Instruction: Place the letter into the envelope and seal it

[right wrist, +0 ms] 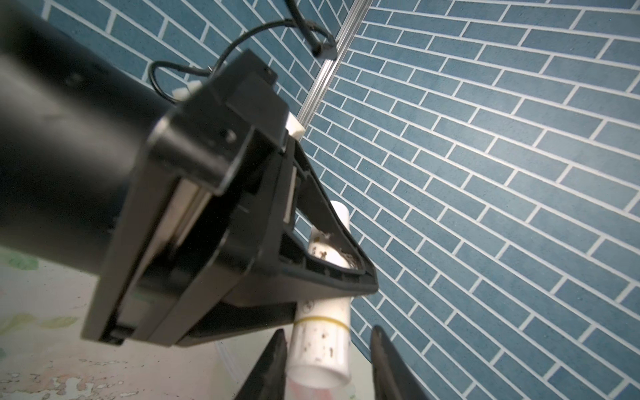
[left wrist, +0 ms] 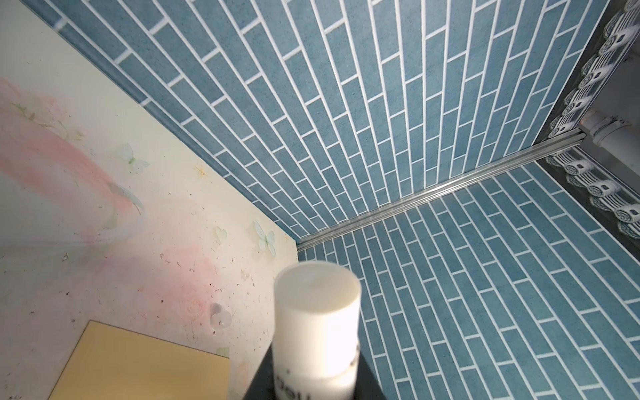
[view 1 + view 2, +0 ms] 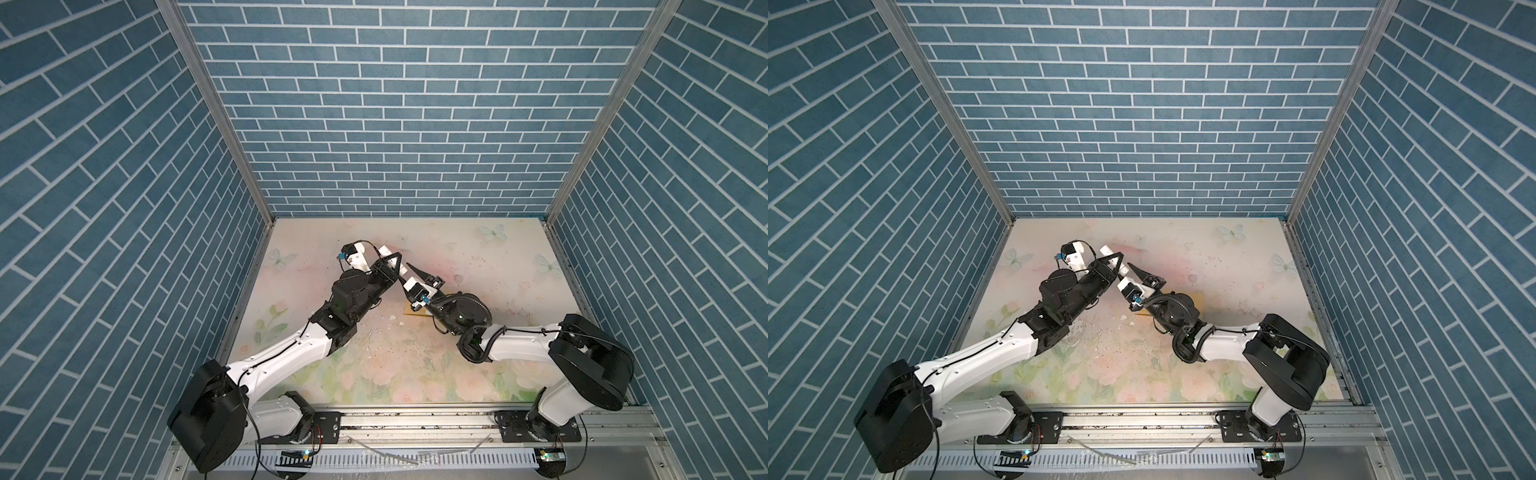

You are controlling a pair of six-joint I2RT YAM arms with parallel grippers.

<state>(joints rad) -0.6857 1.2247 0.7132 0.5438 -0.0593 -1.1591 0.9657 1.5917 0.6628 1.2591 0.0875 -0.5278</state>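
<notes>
Left gripper point(image 1: 343, 270) clamps the white stick point(image 2: 317, 332) in mid-air; right gripper point(image 1: 329, 360) brackets its lower end, jaws apart, one finger point(image 1: 268, 367) touching; envelope point(image 2: 138, 367) flat on the table point(image 3: 478, 266) beneath them

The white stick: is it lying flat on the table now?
No. The left gripper holds the white stick up in the air, above the table.

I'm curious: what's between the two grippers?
A white stick: the left gripper holds it, and its end sits inside the right gripper, shown in the right wrist view.
</notes>
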